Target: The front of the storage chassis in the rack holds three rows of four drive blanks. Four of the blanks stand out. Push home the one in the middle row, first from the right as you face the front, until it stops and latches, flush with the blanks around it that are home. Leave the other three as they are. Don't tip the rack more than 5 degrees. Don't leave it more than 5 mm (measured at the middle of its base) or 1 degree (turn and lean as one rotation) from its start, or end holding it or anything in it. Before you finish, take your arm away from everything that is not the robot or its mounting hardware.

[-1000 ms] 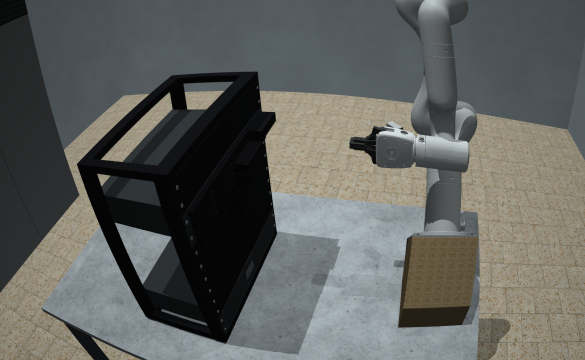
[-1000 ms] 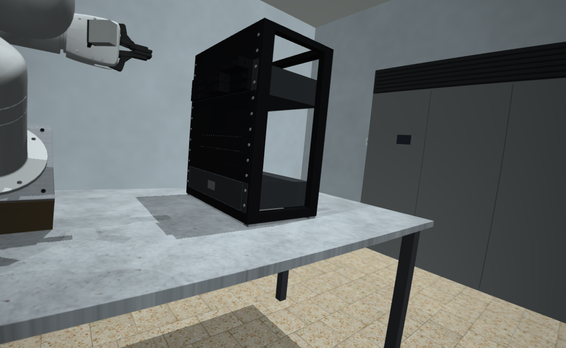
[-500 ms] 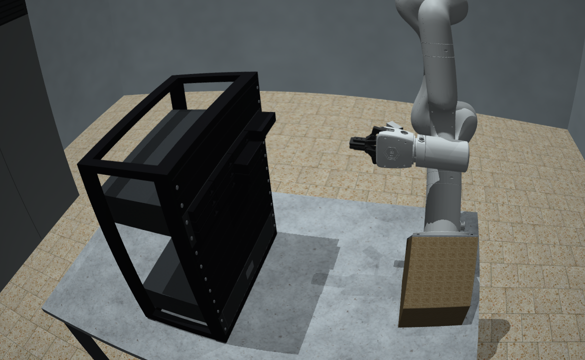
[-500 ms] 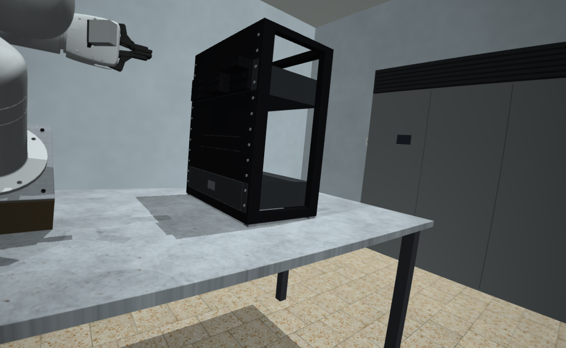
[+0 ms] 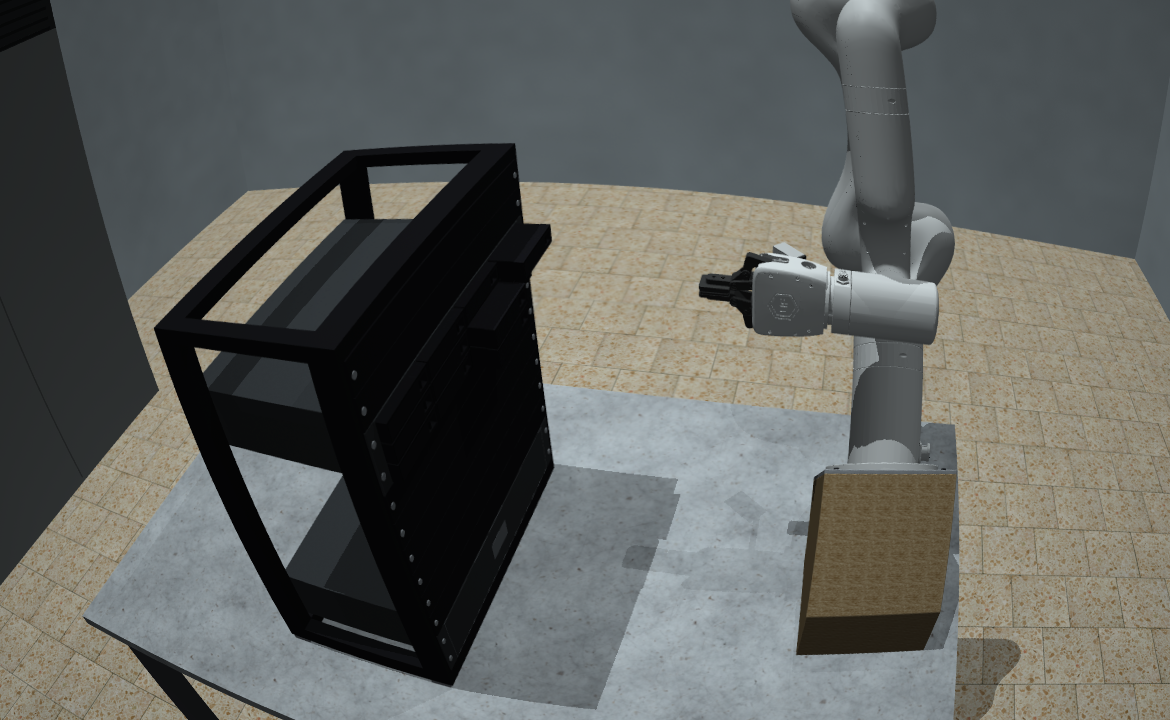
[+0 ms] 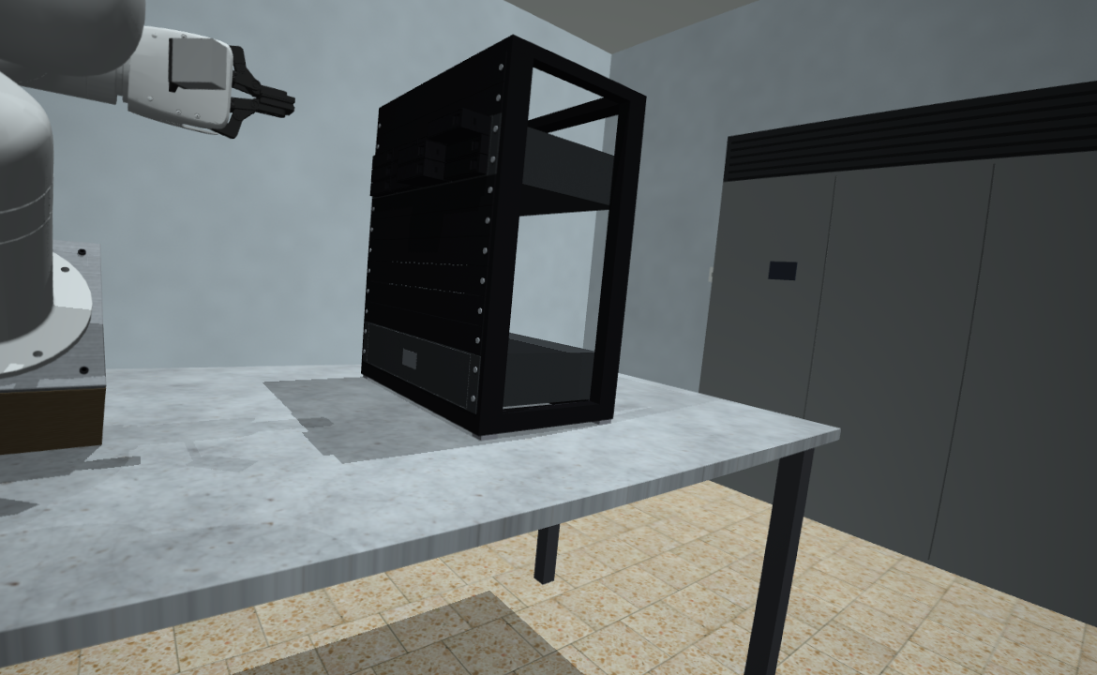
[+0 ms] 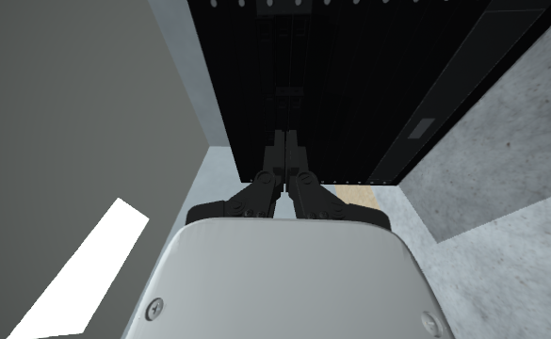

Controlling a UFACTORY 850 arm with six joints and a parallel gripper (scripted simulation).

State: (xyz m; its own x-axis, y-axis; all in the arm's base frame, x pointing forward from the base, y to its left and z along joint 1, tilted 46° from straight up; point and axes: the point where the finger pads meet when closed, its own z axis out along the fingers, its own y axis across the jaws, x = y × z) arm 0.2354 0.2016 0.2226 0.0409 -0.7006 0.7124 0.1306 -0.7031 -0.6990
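Rack [image 5: 179,327] black, upright on table [image 5: 732,626]; blank fronts too dark; claw [image 5: 706,286] closed, empty.

Black open-frame steel rack [image 6: 629,251] standing upright on a grey marbled counter [image 6: 300,503]. White arm's gripper [image 6: 284,104] at upper left, its black fingers [image 6: 271,97] closed together on nothing, level with the rack's upper front, well apart from it. Dark grey cabinets [image 6: 913,352] behind.
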